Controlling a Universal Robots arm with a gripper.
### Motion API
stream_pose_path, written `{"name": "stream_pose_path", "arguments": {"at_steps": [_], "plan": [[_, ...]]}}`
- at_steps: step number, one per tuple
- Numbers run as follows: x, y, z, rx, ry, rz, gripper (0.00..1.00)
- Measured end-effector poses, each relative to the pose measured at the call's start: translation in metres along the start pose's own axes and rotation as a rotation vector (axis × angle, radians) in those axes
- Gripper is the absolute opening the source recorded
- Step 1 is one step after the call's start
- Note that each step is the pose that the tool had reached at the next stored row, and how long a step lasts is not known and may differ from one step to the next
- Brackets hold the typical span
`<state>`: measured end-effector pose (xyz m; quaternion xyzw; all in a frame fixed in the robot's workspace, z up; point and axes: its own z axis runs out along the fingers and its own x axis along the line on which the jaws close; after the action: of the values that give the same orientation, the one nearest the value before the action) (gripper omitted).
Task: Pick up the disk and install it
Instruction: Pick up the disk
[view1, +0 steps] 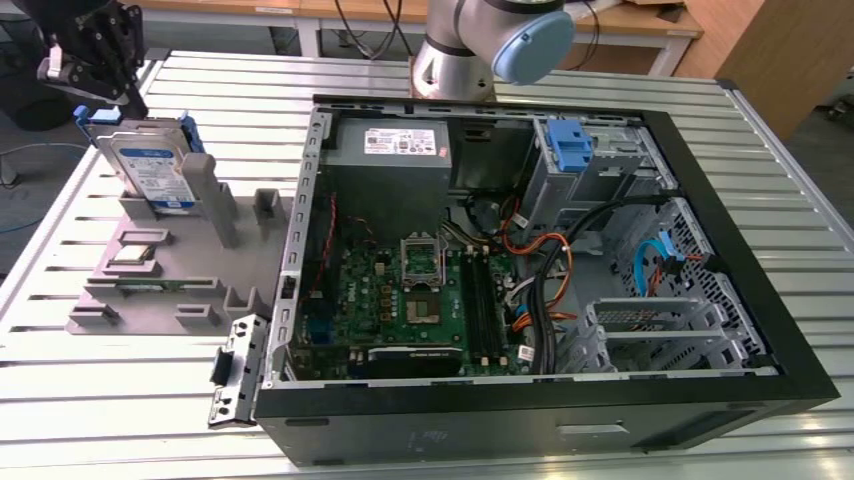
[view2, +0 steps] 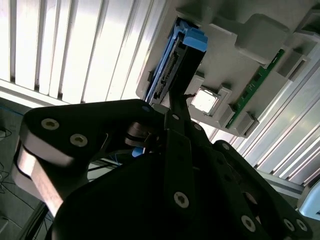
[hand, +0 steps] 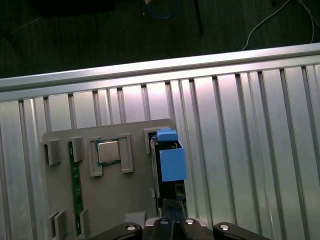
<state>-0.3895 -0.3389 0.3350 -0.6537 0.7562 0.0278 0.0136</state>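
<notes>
The gripper (view1: 110, 95) is hanging at the exterior view's far left, just above the disk (view1: 150, 165); it is clenched, but I cannot tell whether it is touching the disk. The disk is standing upright in a slot of the grey holder (view1: 160, 290), which is lying on the slatted table (view1: 107, 400) beside the open case (view1: 467, 430). Inside the case, a power supply (view1: 394, 150) is sitting above the motherboard (view1: 400, 290), and a blue bracket (view1: 570, 145) is showing in the drive bay. The arm (view1: 494, 40) is rising behind the case.

In the second wrist view, the gripper (view2: 175, 115) is pointing at the disk (view2: 180, 60), whose blue rail (view2: 192, 37) is facing the camera. A chip (view2: 204, 100) and a green memory stick (view2: 255, 87) are lying in the holder (view2: 240, 30) beside it.

In the first wrist view, the gripper (hand: 172, 225) is lining up over the disk (hand: 170, 165), with the chip (hand: 107, 151) and memory stick (hand: 75, 190) resting in the holder (hand: 115, 200) on the table (hand: 240, 125).
</notes>
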Motion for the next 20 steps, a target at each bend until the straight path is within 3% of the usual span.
{"name": "stream_pose_path", "arguments": {"at_steps": [4,6,8,9,11,12,14,16,17,20], "plan": [[0.0,0.0,0.0,0.0,0.0,0.0,0.11],[0.0,0.0001,0.0,0.0,0.0,0.0,0.16],[0.0,0.0001,0.0,0.0001,0.0,0.0,0.29],[0.0,0.0001,0.0,0.0,0.0,0.0,0.29],[0.0,0.0001,0.0,0.0,0.0,0.0,0.41],[0.0,0.0001,0.0,0.0,0.0,0.0,0.41],[0.0,0.0001,0.0,-0.0001,0.0001,0.0,0.53],[0.0001,0.0001,0.0001,-0.0001,0.0,0.0,0.53],[0.0,0.0001,0.0001,0.0,0.0,0.0,0.59],[0.0001,0.0,0.0006,0.0003,-0.0002,0.0,0.59]]}}
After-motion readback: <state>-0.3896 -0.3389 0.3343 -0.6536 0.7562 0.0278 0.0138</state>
